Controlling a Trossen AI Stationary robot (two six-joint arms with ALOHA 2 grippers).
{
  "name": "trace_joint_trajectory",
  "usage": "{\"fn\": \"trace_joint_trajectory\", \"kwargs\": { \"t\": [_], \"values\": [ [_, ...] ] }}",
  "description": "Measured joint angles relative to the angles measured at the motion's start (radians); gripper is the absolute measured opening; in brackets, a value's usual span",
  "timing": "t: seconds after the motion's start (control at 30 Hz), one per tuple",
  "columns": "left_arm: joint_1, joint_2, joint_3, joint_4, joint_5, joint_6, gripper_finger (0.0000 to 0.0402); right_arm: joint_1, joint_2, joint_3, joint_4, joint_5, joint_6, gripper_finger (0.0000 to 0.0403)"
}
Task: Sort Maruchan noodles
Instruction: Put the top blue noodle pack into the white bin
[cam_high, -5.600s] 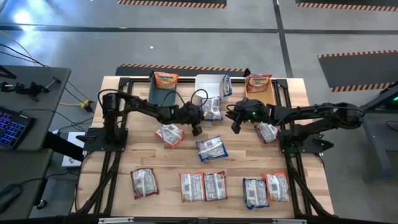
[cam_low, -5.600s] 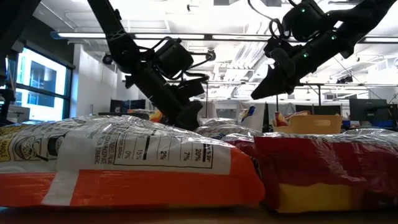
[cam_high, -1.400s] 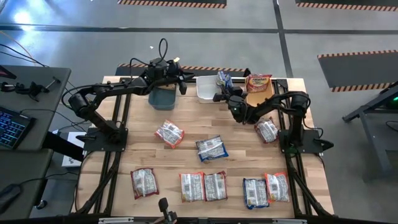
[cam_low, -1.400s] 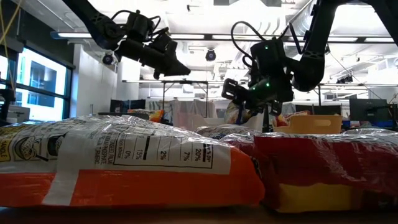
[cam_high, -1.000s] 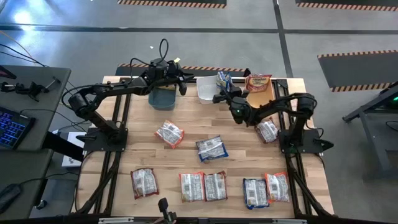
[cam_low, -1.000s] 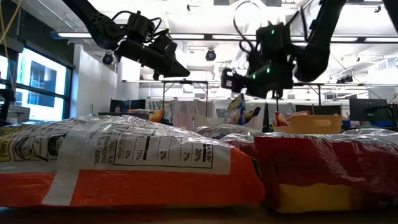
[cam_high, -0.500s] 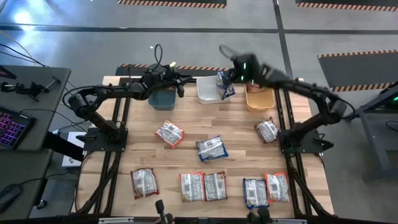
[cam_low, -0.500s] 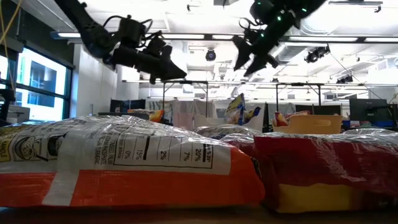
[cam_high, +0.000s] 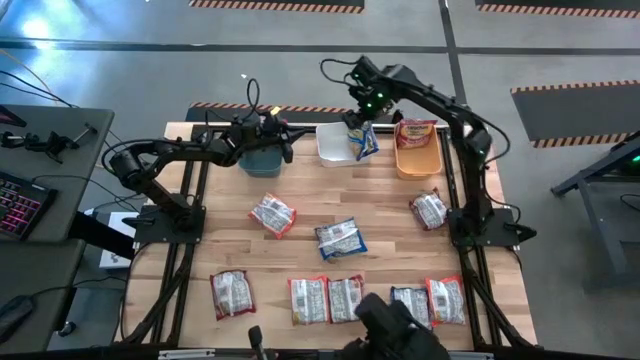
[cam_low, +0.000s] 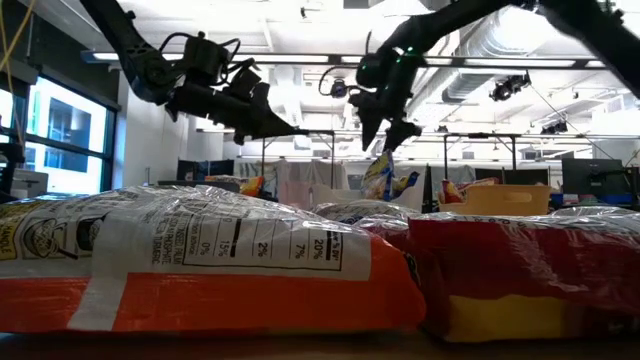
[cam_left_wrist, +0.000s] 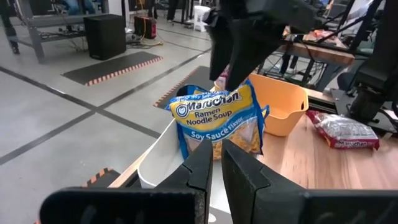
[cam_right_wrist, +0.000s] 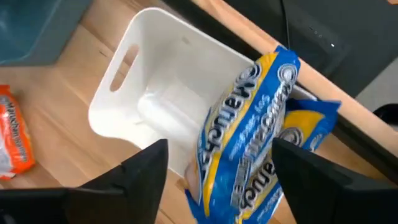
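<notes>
A blue Maruchan packet (cam_high: 365, 141) stands on end in the white bin (cam_high: 333, 142), leaning on the bin's right wall (cam_right_wrist: 252, 140). My right gripper (cam_high: 360, 112) hangs open just above it, fingers pointing down, touching nothing (cam_right_wrist: 219, 149). My left gripper (cam_high: 286, 140) hovers shut and empty over the teal bin (cam_high: 260, 158), pointing nearly level toward the white bin (cam_left_wrist: 216, 168). The orange bin (cam_high: 418, 152) holds an orange packet (cam_high: 416, 130). Several more packets lie flat on the table, among them an orange one (cam_high: 272, 215) and a blue one (cam_high: 340, 238).
A row of packets (cam_high: 330, 299) lies along the near edge, and one more (cam_high: 430, 210) lies near the right arm's base. The three bins stand side by side at the far edge. A dark shape I cannot make out shows at the near edge (cam_high: 395, 325).
My right gripper has swung up from beside the white bin toward the far edge and has tipped from level to pointing down over the blue packet. The packet has stayed standing in the white bin. My left gripper has risen and moved over the teal bin.
</notes>
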Motion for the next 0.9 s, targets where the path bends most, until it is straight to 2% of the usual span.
{"fn": "trace_joint_trajectory", "kwargs": {
  "t": [0.2,0.33,0.43,0.6,0.9],
  "values": [
    [-0.003,0.000,0.000,-0.008,0.001,0.001,0.0023,-0.003,0.128,0.144,-0.112,0.003,-0.001,0.0274],
    [-0.003,0.000,0.000,-0.011,0.002,0.003,0.0023,-0.019,0.187,0.208,-0.167,-0.003,0.011,0.0258],
    [-0.003,0.000,0.000,-0.015,0.002,0.003,0.0023,-0.033,0.220,0.222,-0.178,-0.047,0.023,0.0240],
    [-0.003,0.000,0.000,-0.016,0.026,0.003,0.0023,-0.042,0.230,0.222,-0.178,-0.060,0.027,0.0197],
    [-0.003,0.000,0.000,-0.015,0.035,0.003,0.0023,-0.042,0.230,0.223,-0.175,-0.059,0.021,0.0084]
  ]
}}
